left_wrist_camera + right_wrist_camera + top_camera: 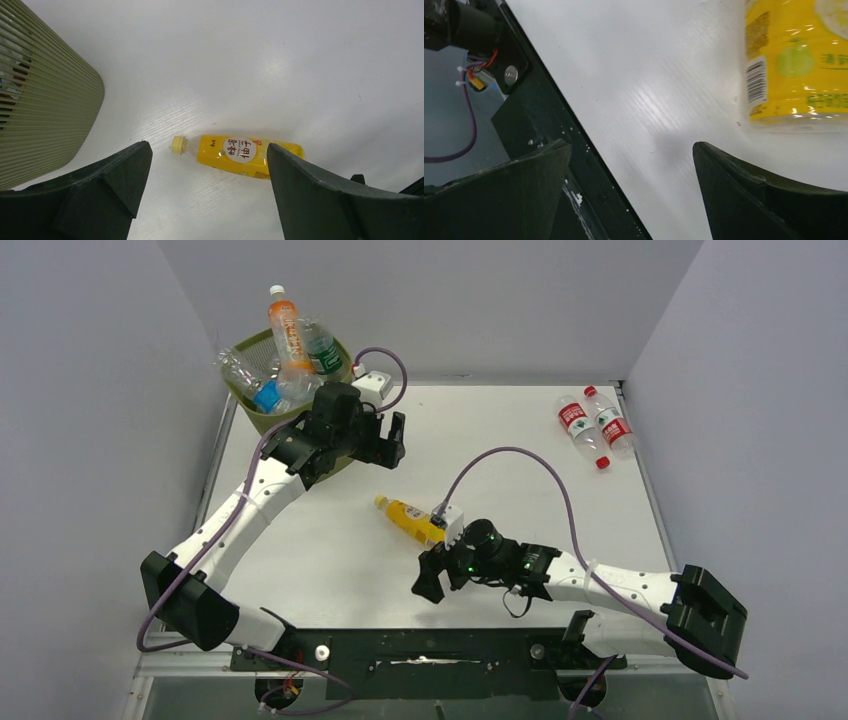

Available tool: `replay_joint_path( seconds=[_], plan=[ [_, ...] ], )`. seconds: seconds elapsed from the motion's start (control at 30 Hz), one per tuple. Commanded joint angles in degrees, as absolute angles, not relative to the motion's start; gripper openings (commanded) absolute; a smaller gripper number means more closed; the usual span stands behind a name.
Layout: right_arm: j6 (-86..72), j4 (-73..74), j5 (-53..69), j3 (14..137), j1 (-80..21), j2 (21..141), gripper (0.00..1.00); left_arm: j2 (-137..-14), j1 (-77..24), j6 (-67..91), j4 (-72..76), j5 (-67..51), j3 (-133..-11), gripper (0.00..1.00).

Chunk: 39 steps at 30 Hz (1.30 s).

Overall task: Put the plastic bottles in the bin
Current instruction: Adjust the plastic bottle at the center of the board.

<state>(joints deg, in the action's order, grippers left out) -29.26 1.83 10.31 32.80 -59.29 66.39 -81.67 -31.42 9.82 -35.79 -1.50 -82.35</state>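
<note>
The olive-green mesh bin stands at the table's far left corner, piled with several plastic bottles; an orange one sticks up out of it. A yellow bottle lies on its side mid-table, cap to the far left. My left gripper hovers open and empty just right of the bin; its wrist view shows the yellow bottle beyond the gripper and the bin's wall at left. My right gripper is open and empty near the bottle's base. Two red-labelled bottles lie far right.
The black mounting rail at the table's near edge runs on the near side of my right gripper. Grey walls close in the table on the left, back and right. A purple cable arcs above the table from the right wrist.
</note>
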Motion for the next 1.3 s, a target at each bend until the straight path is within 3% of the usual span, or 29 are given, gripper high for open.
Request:
replay_joint_path(
  seconds=[0.0,0.8,1.1,1.27],
  plan=[
    [-30.0,-5.8,10.1,32.0,-55.2,66.7,0.98,-81.5,-31.6,8.9,-32.9,-1.4,-83.8,0.86],
    [-21.9,-1.7,14.7,37.8,-35.0,72.5,0.96,-82.9,-31.7,8.6,-32.1,-3.1,-82.7,0.86],
    [-22.0,5.0,13.5,39.7,-39.6,67.3,0.94,-82.9,-31.7,8.2,-31.8,-3.0,-82.0,0.86],
    [-24.0,5.5,10.2,40.8,-51.5,68.4,0.8,-83.5,-31.6,8.0,-31.4,-3.1,-81.8,0.86]
  ],
)
